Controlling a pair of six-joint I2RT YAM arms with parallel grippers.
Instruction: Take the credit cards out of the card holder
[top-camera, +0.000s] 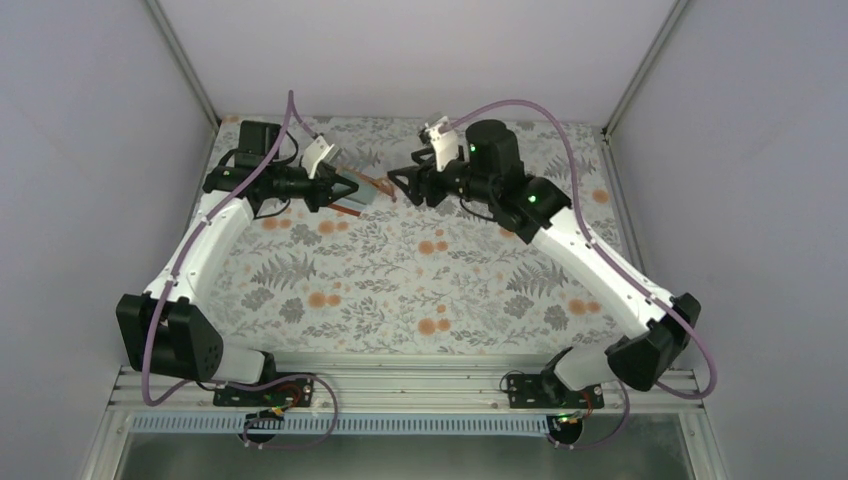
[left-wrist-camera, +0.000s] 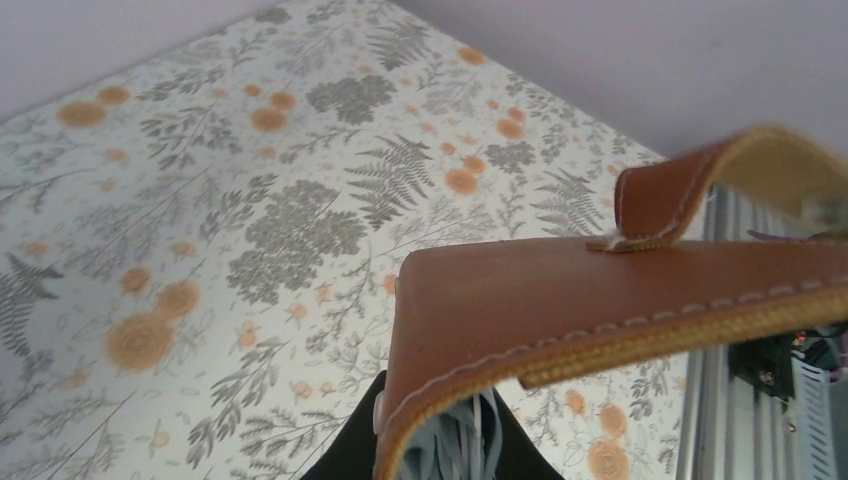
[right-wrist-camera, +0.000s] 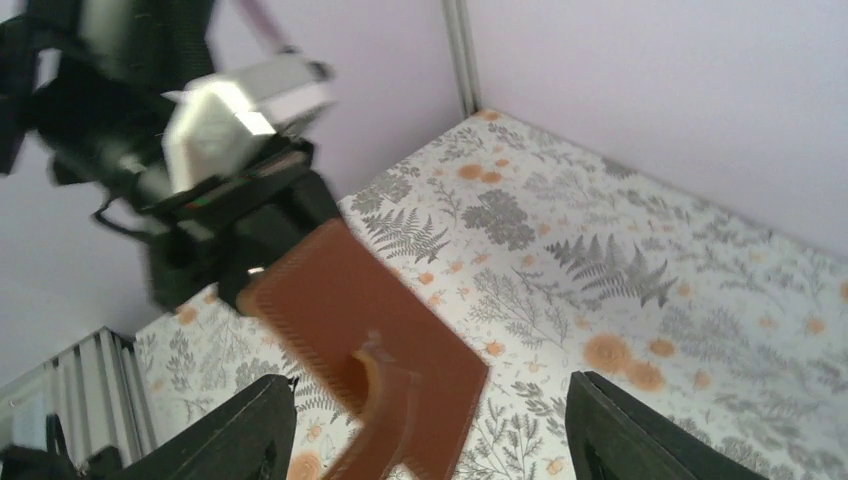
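Left gripper (top-camera: 352, 189) clamped on card holder (right-wrist-camera: 372, 300), held in air. Holder's long axis runs from left's jaws toward right gripper (top-camera: 403, 185); closing tab (right-wrist-camera: 378, 385) end sits just ahead of right's wide, empty jaws. 0 credit cards visible.

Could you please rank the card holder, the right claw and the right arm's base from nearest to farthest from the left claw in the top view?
1. The card holder: gripped by the left claw itself, at the far side of the table.
2. The right claw: just right of the holder, open.
3. The right arm's base: near edge, right side.
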